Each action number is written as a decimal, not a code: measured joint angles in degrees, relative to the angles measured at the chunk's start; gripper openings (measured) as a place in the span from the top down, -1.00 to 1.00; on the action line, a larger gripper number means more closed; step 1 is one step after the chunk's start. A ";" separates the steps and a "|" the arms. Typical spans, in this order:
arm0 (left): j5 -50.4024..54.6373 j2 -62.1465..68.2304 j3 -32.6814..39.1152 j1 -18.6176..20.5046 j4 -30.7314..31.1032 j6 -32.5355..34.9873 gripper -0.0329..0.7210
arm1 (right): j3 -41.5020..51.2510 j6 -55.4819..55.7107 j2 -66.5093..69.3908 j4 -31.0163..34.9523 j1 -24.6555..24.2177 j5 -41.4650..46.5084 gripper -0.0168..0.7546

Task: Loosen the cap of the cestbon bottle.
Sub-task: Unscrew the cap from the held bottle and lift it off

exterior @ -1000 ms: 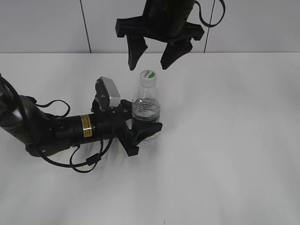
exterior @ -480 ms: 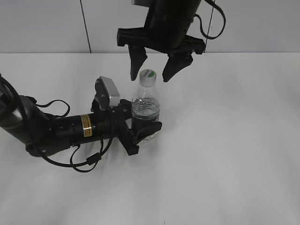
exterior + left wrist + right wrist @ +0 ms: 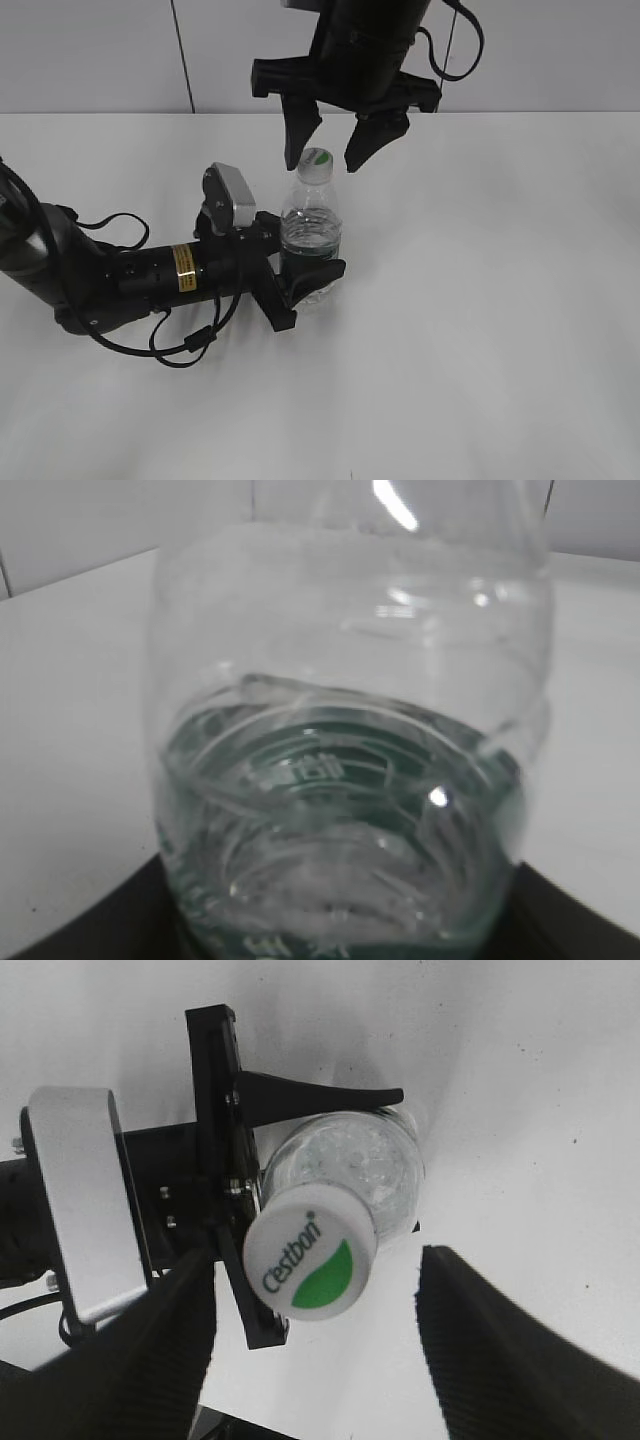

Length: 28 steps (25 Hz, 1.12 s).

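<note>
The right gripper [image 3: 326, 148] has its two dark fingers [image 3: 299, 140] spread apart, one on each side of the cap [image 3: 317, 161] and not yet touching it. Compared with a second ago they have come lower and drawn closer together, so the gap around the cap has narrowed. In the right wrist view the cap [image 3: 309, 1259] sits between the two fingers, nearer the left one. Below, the left gripper [image 3: 305, 274] is clamped on the lower body of the cestbon bottle [image 3: 311, 235], which stands upright on the white table [image 3: 480, 300]; its hold looks unchanged. The bottle appears steadied, so my reading is that the right gripper has already begun closing around the cap, before any twist
</note>
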 joint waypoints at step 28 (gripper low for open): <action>-2.05 1.20 0.00 -0.37 -0.41 0.00 -0.17 | 0.00 -2.30 0.57 -0.33 0.00 -0.05 -0.29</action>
